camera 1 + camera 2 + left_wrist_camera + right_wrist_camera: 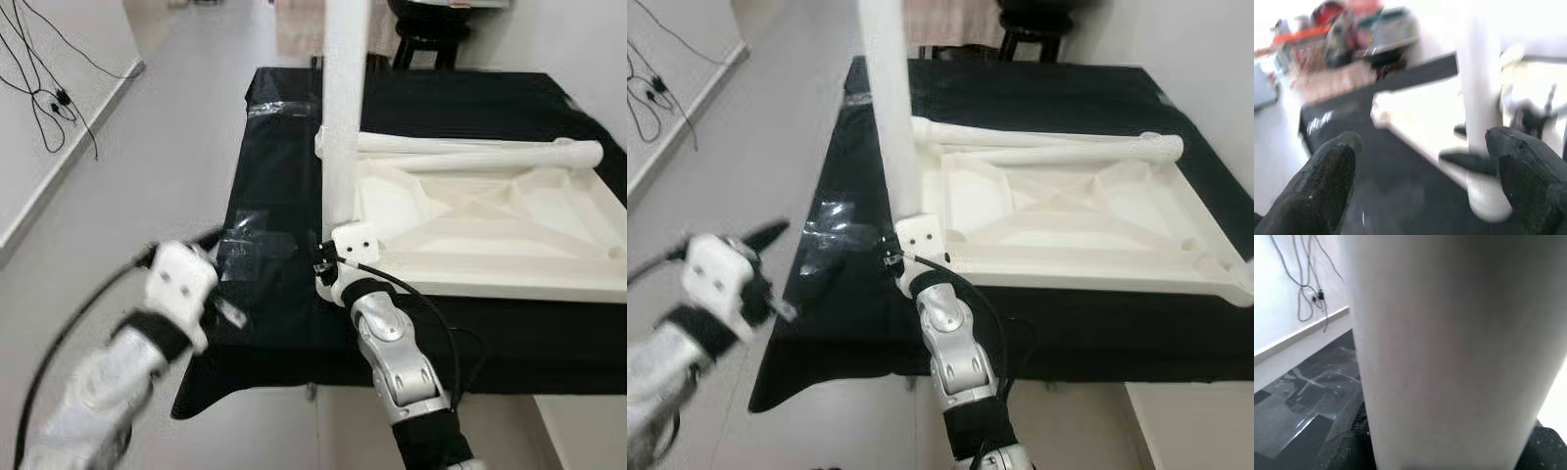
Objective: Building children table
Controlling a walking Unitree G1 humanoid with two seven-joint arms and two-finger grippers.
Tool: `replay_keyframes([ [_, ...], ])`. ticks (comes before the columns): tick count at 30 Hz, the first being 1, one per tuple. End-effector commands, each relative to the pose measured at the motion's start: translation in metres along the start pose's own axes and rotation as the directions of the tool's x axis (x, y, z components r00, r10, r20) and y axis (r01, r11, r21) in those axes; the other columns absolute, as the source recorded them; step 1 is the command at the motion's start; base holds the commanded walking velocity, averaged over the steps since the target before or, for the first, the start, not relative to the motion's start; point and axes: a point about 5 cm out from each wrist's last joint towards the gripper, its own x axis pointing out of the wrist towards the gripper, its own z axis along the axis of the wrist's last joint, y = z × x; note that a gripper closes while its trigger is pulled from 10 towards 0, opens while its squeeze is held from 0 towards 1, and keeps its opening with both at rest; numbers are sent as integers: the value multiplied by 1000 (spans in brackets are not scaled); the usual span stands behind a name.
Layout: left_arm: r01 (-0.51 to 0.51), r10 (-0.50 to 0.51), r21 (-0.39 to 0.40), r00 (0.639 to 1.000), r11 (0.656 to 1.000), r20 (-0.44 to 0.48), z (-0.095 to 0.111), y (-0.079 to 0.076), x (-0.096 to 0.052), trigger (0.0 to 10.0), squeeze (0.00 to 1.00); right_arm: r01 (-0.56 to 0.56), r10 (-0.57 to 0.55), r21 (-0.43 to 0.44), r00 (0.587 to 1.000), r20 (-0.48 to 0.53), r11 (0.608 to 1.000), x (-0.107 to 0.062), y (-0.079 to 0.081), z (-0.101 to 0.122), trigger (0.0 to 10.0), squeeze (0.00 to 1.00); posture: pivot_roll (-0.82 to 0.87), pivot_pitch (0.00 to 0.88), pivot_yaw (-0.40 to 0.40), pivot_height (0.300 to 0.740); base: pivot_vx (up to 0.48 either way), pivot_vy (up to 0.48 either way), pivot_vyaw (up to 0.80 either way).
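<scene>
Surface: a low table draped in black cloth [284,294], its near edge hanging in folds; strips of clear tape [257,242] shine on the cloth near the left corner.
Tabletop: a white plastic children's tabletop [490,230] lies upside down on the surface, ribbed underside up; its near right corner is cut off in the left eye view.
Upright leg: a white round plastic leg [344,108] stands vertical at the tabletop's near left corner; its upper end runs out of the picture.
Loose legs: two more white round legs [480,152] lie side by side across the far edge of the tabletop.
Right tool: the right tool [338,266] is clenched around the base of the upright leg; the wrist housing hides the black fingers from the head views, and in the right wrist view the leg blocks nearly everything but dark finger edges.
Left tool: the left tool [1420,181] hovers over the cloth just left of the upright leg, fingers spread wide and grasping nothing; both arm and wrist view are blurred.
Background: a dark stool [431,34] stands beyond the surface, partly cut off; black cables [44,93] hang on the left wall.
</scene>
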Motion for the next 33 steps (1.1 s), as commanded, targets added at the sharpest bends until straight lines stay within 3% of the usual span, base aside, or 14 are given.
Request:
replay_keyframes([
  [1,49,-49,-22,999,999,7,4,5,3,10000,0,15,3,113,987,-161,993,0,28,-29,10000,0,97,104,-27,740,0,0,0],
  [5,155,-153,-13,984,988,96,29,15,25,10000,0,26,-7,122,989,-151,992,5,27,-31,10000,0,94,100,-21,740,0,0,0],
  [7,155,-153,-13,984,988,96,29,15,25,10000,0,26,-7,122,989,-151,992,5,27,-31,10000,0,94,100,-21,740,0,0,0],
  [9,257,-254,0,956,966,148,49,20,42,10000,0,36,-13,138,987,-163,990,5,28,-31,10000,0,92,101,-17,740,0,0,0],
  [10,257,-254,0,956,966,148,49,20,42,10000,0,36,-13,138,987,-163,990,5,28,-31,10000,0,92,101,-17,740,0,0,0],
  [13,352,-346,-3,923,936,170,60,21,62,10000,0,42,-16,149,985,-170,988,3,28,-31,10000,0,84,106,-4,740,0,0,0],
  [22,425,-413,-42,896,904,163,62,21,80,10000,0,44,-18,158,986,-164,987,2,30,-29,10000,0,72,113,6,740,0,0,0],
  [23,481,-465,-102,874,871,142,57,19,95,10000,0,44,-18,166,988,-153,985,2,32,-28,10000,0,65,121,12,740,0,0,0],
  [29,543,-529,-155,839,825,125,51,13,110,10000,0,42,-17,174,990,-143,984,2,35,-25,10000,0,54,130,23,740,0,0,0],
  [31,543,-529,-155,839,825,125,51,13,110,10000,0,42,-17,174,990,-143,984,2,35,-25,10000,0,54,130,23,740,0,0,0],
  [33,579,-564,-218,815,786,131,49,7,117,10000,0,45,-20,179,990,-139,983,2,35,-23,10000,0,45,136,30,740,0,0,0],
])
